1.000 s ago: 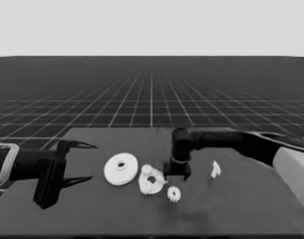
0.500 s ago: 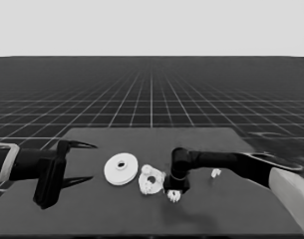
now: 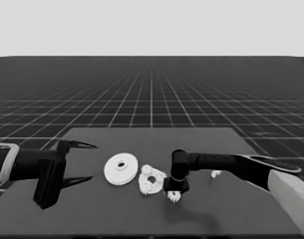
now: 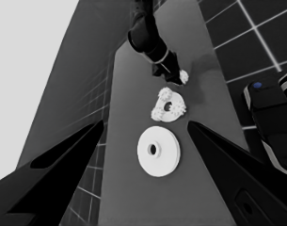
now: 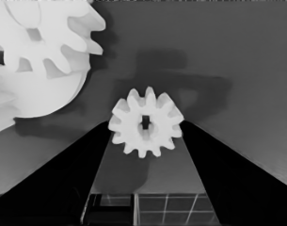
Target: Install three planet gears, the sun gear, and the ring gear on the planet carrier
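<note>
The right gripper point(image 5: 145, 123) clamped a gear point(image 3: 174, 195) at the carrier's point(image 3: 151, 180) four o'clock, its teeth barely pinched, so it could slip. The left gripper point(image 3: 89, 162) waited at nine o'clock, fingers apart.

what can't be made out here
- Head view: the right gripper covers the top of the loose gear.
- Right wrist view: the gear sits between the fingertips; contact unclear.
- Smaller round part: gears on it too small to count; in the right wrist view the picture's edge cuts it off.
</note>
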Robot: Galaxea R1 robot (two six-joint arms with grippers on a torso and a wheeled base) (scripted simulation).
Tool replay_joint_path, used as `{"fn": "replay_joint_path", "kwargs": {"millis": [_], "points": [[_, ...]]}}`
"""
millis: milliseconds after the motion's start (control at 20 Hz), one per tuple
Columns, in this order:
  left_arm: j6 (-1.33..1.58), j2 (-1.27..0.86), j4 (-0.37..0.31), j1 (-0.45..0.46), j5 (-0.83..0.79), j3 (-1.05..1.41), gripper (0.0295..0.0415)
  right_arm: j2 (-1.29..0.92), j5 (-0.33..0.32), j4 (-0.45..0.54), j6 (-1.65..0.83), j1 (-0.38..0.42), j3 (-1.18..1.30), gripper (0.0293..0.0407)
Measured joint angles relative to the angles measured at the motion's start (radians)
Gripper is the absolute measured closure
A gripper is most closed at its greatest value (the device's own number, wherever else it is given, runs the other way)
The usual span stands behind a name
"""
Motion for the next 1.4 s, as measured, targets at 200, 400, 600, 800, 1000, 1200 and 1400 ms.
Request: {"fn": "replay_joint_path", "kwargs": {"millis": [200,400,600,800,1000,1200,1400], "points": [[0.0,0.0,0.0,0.0,0.0,0.0,0.0326,0.0,0.0,0.0,0.0,0.0,0.0,0.039],[0.0,0.0,0.0,0.0,0.0,0.0,0.0326,-0.023,-0.041,0.141,0.071,0.14,0.104,0.039],[0.0,0.0,0.0,0.0,0.0,0.0,0.0326,-0.026,-0.043,0.22,0.089,0.223,0.125,0.039],[0.0,0.0,0.0,0.0,0.0,0.0,0.0326,-0.026,-0.042,0.23,0.09,0.231,0.126,0.039],[0.0,0.0,0.0,0.0,0.0,0.0,0.0326,0.302,-0.019,0.262,-0.056,0.26,-0.348,0.039],[0.0,0.0,0.0,0.0,0.0,0.0,0.0326,0.346,-0.014,0.265,-0.092,0.261,-0.43,0.039],[0.0,0.0,0.0,0.0,0.0,0.0,0.0326,0.362,0.008,0.187,-0.122,0.181,-0.48,0.039]]}}
